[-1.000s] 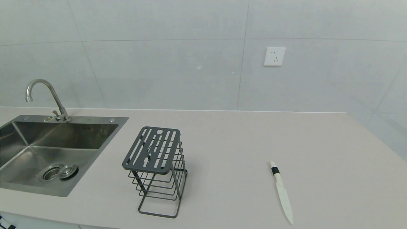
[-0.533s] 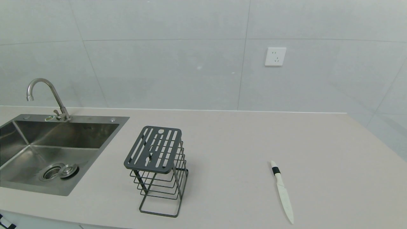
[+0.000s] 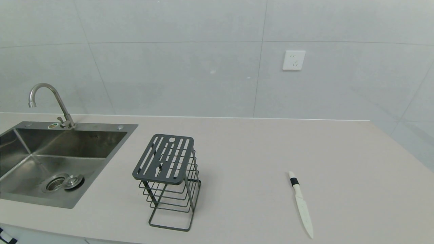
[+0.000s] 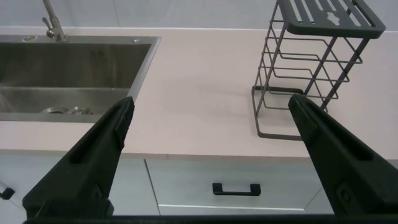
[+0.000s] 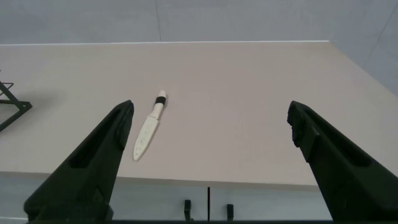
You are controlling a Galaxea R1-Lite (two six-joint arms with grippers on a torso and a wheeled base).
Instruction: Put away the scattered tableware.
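Observation:
A white knife [image 3: 300, 203] with a black band on its handle lies flat on the counter at the right, blade toward the front edge. The same knife [image 5: 150, 127] appears in the right wrist view, out beyond my open right gripper [image 5: 211, 124], which is held in front of the counter edge. A dark wire knife rack [image 3: 168, 178] with a slotted top stands mid-counter. In the left wrist view the rack [image 4: 317, 65] is ahead of my open left gripper [image 4: 211, 118], which hangs off the counter's front with nothing between its fingers.
A steel sink [image 3: 51, 162] with a curved faucet [image 3: 47, 101] is set into the counter at the left. A wall socket [image 3: 293, 60] sits on the tiled wall behind. Drawer fronts with a black handle [image 4: 236, 188] run below the counter edge.
The head camera shifted slightly between the earliest frame and now. The knife, rack and sink have stayed in place.

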